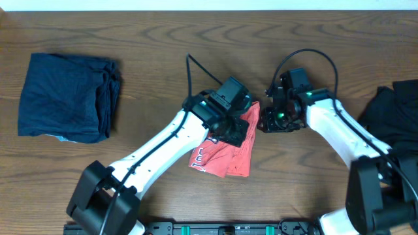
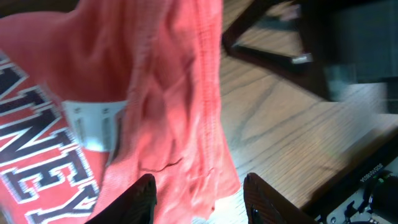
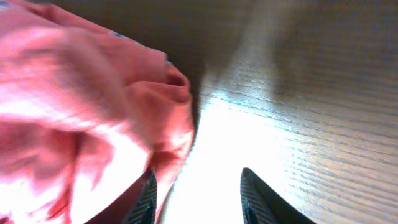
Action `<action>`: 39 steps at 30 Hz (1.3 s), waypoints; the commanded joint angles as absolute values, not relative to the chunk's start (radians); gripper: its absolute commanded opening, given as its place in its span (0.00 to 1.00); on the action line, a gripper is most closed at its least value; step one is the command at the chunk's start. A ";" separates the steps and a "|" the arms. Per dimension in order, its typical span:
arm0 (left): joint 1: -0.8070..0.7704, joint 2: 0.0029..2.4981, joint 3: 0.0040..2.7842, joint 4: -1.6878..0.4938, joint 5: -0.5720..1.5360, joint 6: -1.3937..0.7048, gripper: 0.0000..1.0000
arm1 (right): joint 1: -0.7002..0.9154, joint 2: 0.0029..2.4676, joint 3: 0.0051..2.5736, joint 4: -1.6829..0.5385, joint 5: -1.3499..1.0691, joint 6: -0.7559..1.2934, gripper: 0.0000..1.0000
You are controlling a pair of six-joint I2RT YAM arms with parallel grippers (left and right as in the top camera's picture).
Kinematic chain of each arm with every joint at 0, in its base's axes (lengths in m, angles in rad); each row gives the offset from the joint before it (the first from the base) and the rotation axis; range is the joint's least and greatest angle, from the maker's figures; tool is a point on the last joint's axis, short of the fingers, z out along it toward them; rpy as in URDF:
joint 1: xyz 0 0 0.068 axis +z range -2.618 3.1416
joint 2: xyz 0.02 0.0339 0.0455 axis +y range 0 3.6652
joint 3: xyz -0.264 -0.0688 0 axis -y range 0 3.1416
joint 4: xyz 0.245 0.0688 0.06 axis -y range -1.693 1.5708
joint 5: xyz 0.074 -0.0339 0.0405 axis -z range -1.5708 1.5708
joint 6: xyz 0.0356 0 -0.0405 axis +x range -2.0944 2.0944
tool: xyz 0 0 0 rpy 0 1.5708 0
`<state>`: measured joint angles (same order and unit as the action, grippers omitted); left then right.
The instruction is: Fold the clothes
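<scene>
Coral-red T-shirt (image 1: 225, 156) bunched at the middle of the bench (image 1: 144, 32), toward the front edge, white lettering showing. Left fingers (image 2: 142, 198) partway open over its hem, gripping nothing; right fingers (image 3: 256, 198) likewise parted and empty, just beside its right edge. Folded navy garment (image 1: 65, 96) near the left edge, black garment (image 1: 395, 111) at the right.

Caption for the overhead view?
Left gripper and right gripper open at the coral-red T-shirt; navy garment left, black garment right.
</scene>
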<state>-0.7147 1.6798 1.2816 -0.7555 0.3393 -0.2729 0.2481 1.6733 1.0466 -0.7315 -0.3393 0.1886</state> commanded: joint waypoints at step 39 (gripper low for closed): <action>-0.407 1.601 1.277 -0.971 0.172 -0.256 0.07 | 0.377 1.483 1.128 -0.858 -0.416 -0.013 0.36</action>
